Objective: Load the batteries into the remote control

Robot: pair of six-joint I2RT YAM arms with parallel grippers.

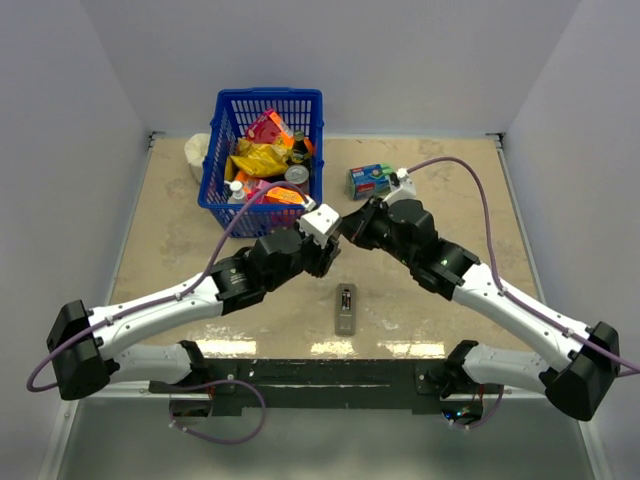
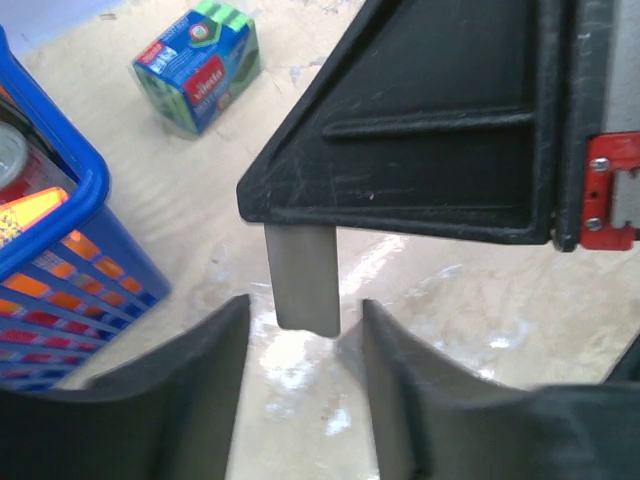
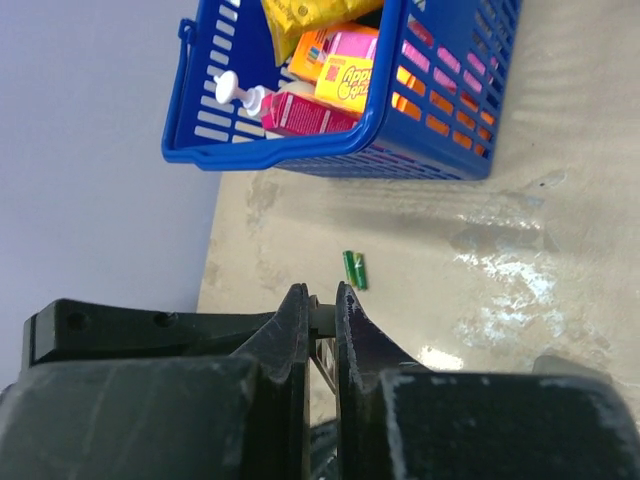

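Pinching the thin grey cover [image 2: 303, 275] between right fingers [image 3: 357, 335], with left fingers [image 2: 200, 400] spread just clear either side. Probably light, stiff, slick; grab across flat faces.

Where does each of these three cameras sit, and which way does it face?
Top external: above and behind the robot, looking down at the table; left arm and right arm meet beside the blue basket.
Left wrist: on the left arm, looking past the left fingers at a grey plate in the right fingers.
Right wrist: on the right arm, facing the basket past the right fingers.
Shared: all show the basket; top and left wrist, the blue-green box.
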